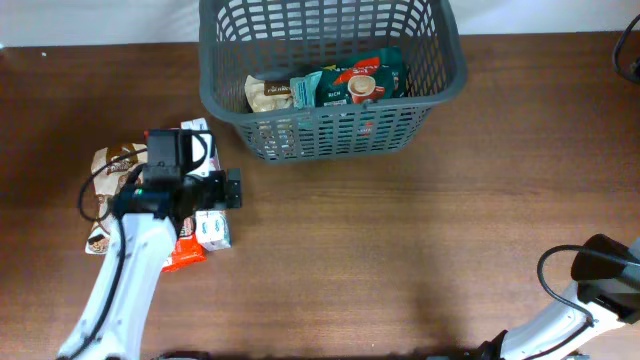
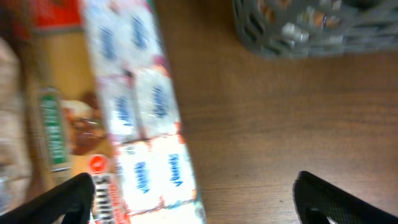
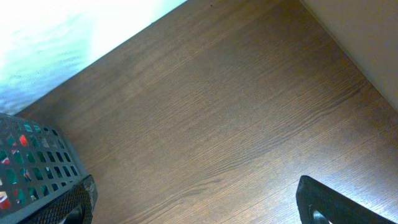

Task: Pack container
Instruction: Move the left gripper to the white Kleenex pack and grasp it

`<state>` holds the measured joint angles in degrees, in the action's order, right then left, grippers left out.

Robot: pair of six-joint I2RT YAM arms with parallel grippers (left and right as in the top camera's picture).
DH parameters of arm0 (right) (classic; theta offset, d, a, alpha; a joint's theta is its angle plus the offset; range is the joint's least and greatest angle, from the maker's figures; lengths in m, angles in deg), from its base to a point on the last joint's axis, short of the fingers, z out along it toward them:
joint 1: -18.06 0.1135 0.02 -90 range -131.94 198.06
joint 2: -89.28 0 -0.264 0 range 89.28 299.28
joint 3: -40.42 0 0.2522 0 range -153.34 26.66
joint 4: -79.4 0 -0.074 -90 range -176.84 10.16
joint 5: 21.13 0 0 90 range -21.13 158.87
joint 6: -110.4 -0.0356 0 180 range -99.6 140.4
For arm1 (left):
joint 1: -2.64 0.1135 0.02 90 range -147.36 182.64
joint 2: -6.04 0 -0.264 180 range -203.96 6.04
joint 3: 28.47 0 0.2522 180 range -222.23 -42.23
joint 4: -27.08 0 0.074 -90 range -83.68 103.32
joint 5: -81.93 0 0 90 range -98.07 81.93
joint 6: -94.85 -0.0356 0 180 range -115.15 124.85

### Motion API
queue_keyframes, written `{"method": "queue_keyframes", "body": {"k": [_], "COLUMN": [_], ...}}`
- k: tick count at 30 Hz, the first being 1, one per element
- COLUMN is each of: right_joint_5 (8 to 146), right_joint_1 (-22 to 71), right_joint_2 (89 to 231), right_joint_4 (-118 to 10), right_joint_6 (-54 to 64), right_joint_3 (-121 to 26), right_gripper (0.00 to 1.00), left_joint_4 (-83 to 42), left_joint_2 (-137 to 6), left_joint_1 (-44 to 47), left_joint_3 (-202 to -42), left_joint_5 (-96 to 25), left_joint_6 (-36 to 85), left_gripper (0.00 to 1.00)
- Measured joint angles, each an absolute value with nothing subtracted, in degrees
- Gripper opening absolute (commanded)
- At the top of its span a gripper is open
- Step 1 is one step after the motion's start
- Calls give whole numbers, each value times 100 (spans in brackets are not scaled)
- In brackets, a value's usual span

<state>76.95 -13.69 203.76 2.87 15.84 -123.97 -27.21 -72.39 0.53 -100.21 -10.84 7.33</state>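
While your left gripper (image 2: 193,186) hovers over the white packets (image 2: 143,106), fingers (image 2: 65,200) spread wide (nothing held), the container (image 2: 298,38) sits well apart, ahead and to the right.

open table (image 1: 400,250) separates the packet pile (image 1: 112,165) from the basket (image 1: 330,138).
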Motion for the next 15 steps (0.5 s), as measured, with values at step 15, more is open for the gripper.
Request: {"method": "queue_keyframes", "body": {"k": [15], "right_joint_5": [7695], "right_joint_1": [-1369], "right_joint_2": [20376], "right_joint_4": [287], "right_joint_6": [1584], "right_joint_3": [-12397], "right_gripper": [99], "left_joint_4": [-2629], "left_joint_2": [-8568], "left_joint_1": [53], "left_joint_3": [-10021], "left_joint_5": [-585], "left_joint_6": [1677], "left_gripper": [99]}}
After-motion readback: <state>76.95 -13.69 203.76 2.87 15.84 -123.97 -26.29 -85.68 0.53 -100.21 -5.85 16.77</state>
